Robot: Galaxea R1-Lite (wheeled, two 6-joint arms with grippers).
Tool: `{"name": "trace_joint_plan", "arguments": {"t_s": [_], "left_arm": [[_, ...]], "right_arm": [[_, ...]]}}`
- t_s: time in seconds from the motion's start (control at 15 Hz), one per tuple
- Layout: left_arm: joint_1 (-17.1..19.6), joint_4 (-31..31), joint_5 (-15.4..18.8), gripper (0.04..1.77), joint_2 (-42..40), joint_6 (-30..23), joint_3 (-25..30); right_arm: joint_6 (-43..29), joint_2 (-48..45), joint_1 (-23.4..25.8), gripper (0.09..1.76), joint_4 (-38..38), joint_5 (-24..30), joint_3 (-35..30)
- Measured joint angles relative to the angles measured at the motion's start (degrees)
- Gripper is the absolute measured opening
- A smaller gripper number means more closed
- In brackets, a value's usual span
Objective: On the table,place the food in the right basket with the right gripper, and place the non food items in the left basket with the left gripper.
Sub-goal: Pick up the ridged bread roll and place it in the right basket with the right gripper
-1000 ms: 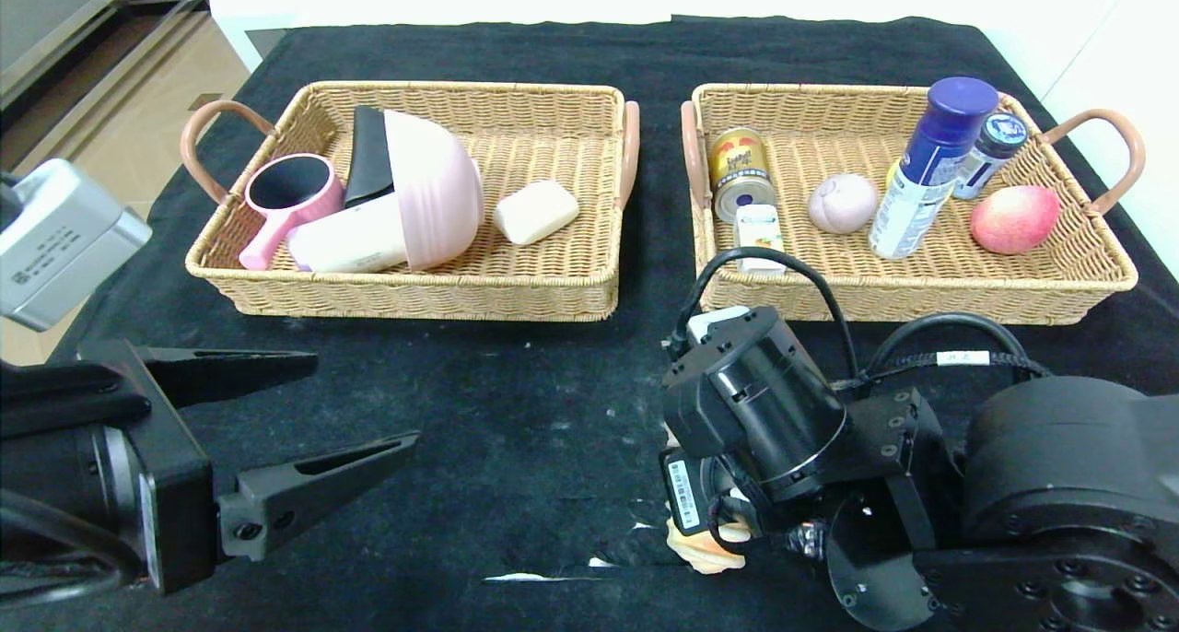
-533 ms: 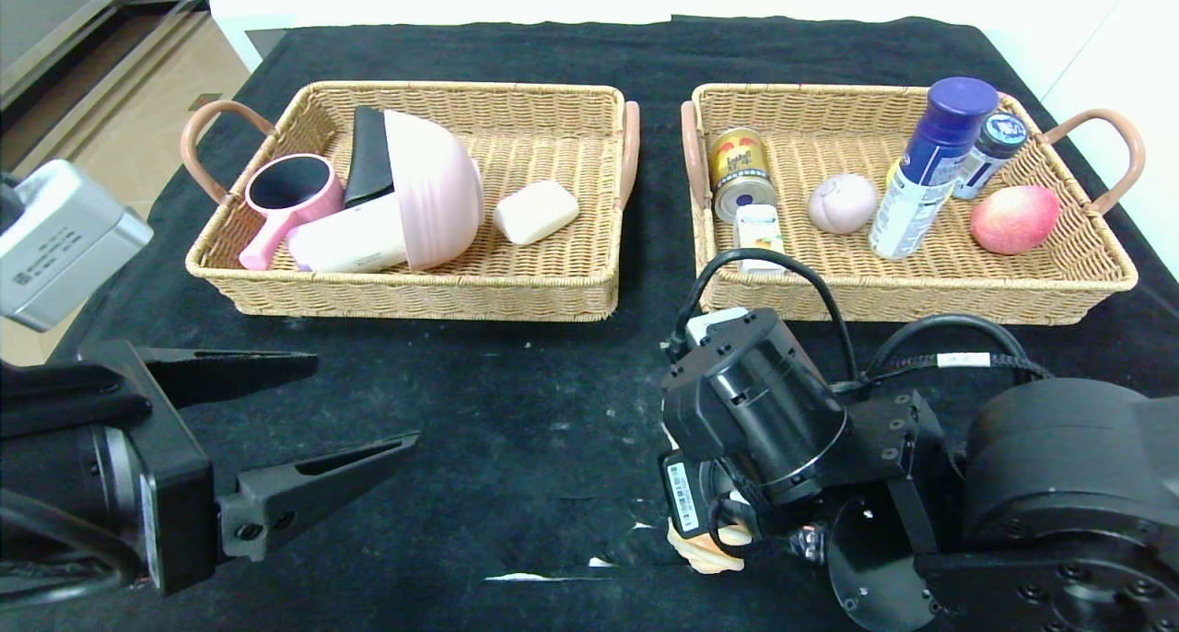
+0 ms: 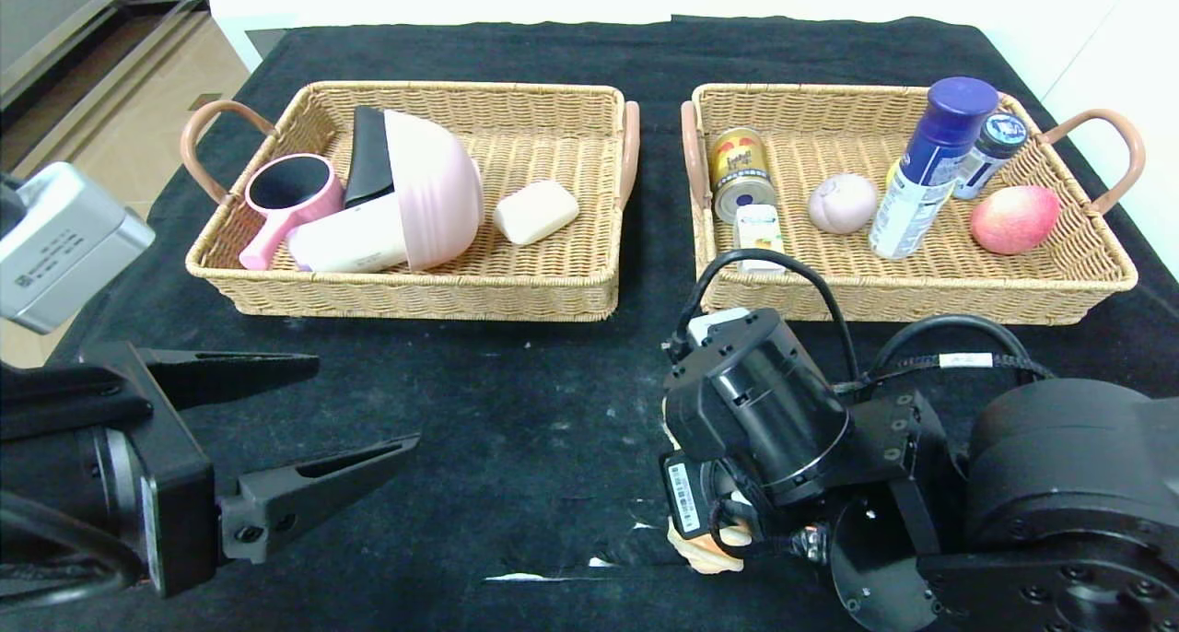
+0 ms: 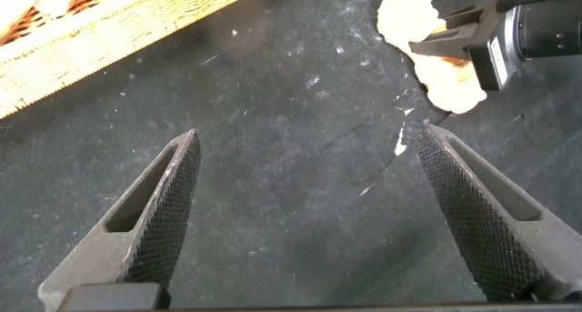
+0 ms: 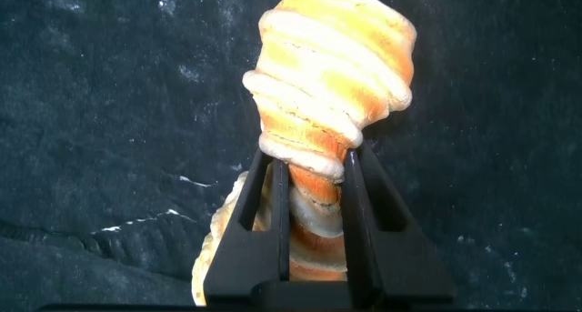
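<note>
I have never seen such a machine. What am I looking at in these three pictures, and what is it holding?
This is a robot with two arms. The large picture looks down from its head; the two others come from cameras on its wrists. On the black table stand two wicker baskets. The left basket holds household things, such as a pink bowl and a soap bar. The right basket holds a can, bottles and an apple. The right gripper, low over the near table edge, is shut on an orange-and-white pastry. The left gripper hangs open over bare cloth, holding nothing.
</note>
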State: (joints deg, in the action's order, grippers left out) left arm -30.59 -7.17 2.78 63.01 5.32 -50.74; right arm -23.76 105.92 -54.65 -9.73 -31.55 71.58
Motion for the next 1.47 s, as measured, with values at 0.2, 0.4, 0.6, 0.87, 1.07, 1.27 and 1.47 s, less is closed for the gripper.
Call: {"name": "trace_joint_plan", "arguments": {"t_s": [0.2, 0.4, 0.6, 0.87, 1.07, 1.27, 1.47], "left_arm": [[0.0, 0.0, 0.0, 1.72, 0.0, 0.0, 0.0], [-0.1, -0.1, 0.0, 1.72, 0.0, 0.0, 0.0], [-0.1, -0.1, 0.0, 1.72, 0.0, 0.0, 0.0], [0.0, -0.1, 0.0, 1.72, 0.0, 0.0, 0.0], [-0.1, -0.1, 0.0, 1.72, -0.1, 0.0, -0.1], [-0.1, -0.2, 0.0, 1.72, -0.1, 0.0, -0.1], [-0.2, -0.2, 0.0, 1.72, -0.1, 0.0, -0.1]], "right_arm": [[0.1, -0.4, 0.0, 0.41, -0.1, 1.7, -0.2], [0.1, -1.6, 0.2, 0.41, 0.0, 5.8, -0.5], [0.1, -3.6, 0.5, 0.40, 0.8, 9.4, -0.9], [0.4, -6.2, 0.7, 0.40, 5.4, 10.9, -2.0], [1.2, -7.9, 0.8, 0.40, 5.7, 10.9, -1.7], [4.1, -10.0, 1.3, 0.40, 7.8, 10.9, -1.1], [6.3, -11.5, 3.5, 0.40, 8.1, 11.2, 0.5]]}}
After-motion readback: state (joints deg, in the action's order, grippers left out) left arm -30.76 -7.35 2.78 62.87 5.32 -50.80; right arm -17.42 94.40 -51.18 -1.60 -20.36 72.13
